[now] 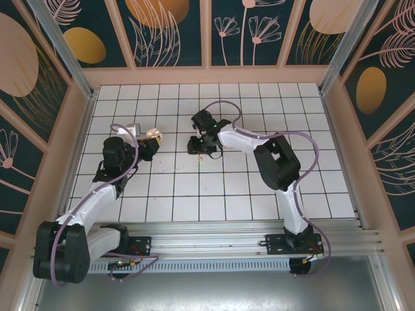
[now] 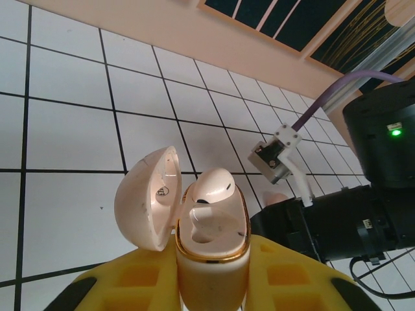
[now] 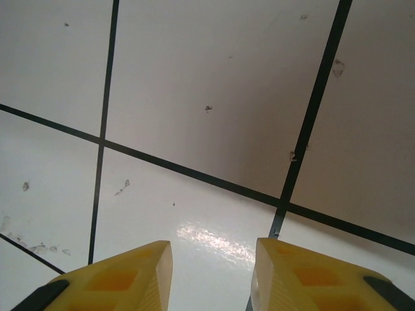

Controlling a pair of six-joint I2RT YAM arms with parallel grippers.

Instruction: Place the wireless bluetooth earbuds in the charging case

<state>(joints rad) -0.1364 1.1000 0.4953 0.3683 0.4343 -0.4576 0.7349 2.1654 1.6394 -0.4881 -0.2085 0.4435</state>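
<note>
Salmon-pink round plastic charging case (image 2: 209,256), lid open, I'm gripping in the left gripper (image 2: 211,285); right gripper (image 3: 213,259) is hovering empty, jaws parted, off its right side.

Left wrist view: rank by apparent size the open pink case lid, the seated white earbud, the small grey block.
1. Round salmon-pink plastic case lid.
2 and 3. Glossy white earbud and small grey block look alike; the block lies farther off.

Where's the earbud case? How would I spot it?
Find the white tiled table, then the left arm's end effector. The charging case is pinched in its yellow fingers: a round pink shell with a gold rim, lid open, earbud inside.
</note>
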